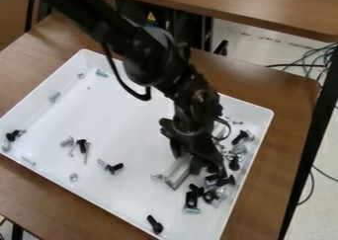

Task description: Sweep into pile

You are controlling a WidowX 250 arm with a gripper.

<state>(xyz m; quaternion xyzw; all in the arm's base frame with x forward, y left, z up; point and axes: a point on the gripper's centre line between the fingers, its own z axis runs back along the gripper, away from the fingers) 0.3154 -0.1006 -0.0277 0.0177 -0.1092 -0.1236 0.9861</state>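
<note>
Ringing the work is the raised wall of a white tray (39, 174) on a brown table (274, 88), with cables (318, 56) on the floor beyond. The gripper (206, 169) is low over the tray, toward the right of the view, and a pale bar (176, 174) lies just beside it. Black and silver hardware (210, 195) is bunched around there; other pieces lie scattered, among them a black screw (155, 225) near the bottom wall and a nut (73, 177). The arm (145, 54) hides part of the tray's far wall. Whether the pincer is apart, together or clamped on the bar, I cannot tell.
</note>
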